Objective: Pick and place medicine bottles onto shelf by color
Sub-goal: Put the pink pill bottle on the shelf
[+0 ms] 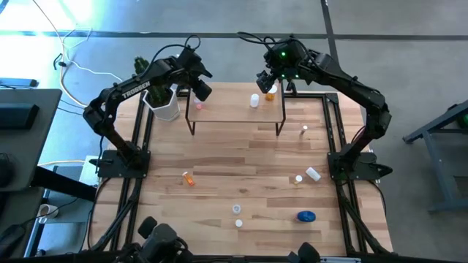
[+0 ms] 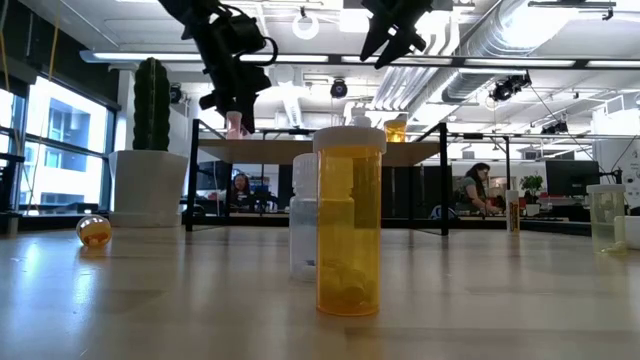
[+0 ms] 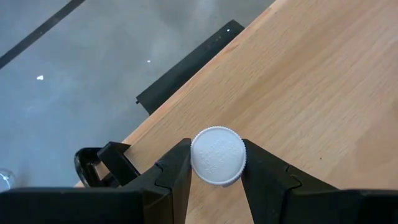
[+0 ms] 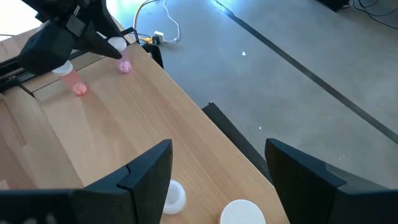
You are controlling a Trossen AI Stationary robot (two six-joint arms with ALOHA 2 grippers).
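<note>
High view: the left end effector (image 1: 199, 89) hangs over the far-left end of the shelf (image 1: 234, 115), with a pink bottle (image 1: 198, 105) just beneath it on the board. The right end effector (image 1: 272, 79) hovers over the far-right end, an orange bottle (image 1: 270, 93) below it and a white-capped bottle (image 1: 254, 101) just beside. Sorting by color seems to explain this split: pinks toward one end, orange toward the other. Other bottles, including the squat blue bottle (image 1: 306, 215), lie scattered on the bench (image 1: 219, 168), well away from both end effectors.

Low view: a large-looking orange bottle (image 2: 349, 230) stands upright in the foreground; behind it the left end effector (image 2: 236, 108) reaches down to the shelf top (image 2: 300, 150).

Left wrist view: the left end effector (image 3: 216, 163) is clenched on a white cap (image 3: 217, 155) from both sides, holding the bottle upright over the shelf board, probably so it lands standing.

Right wrist view: the right end effector (image 4: 217, 180) is released, fingers spread with nothing between them, two white caps (image 4: 242, 213) just below; across the shelf two pink bottles (image 4: 124, 66) sit by the other arm.
</note>
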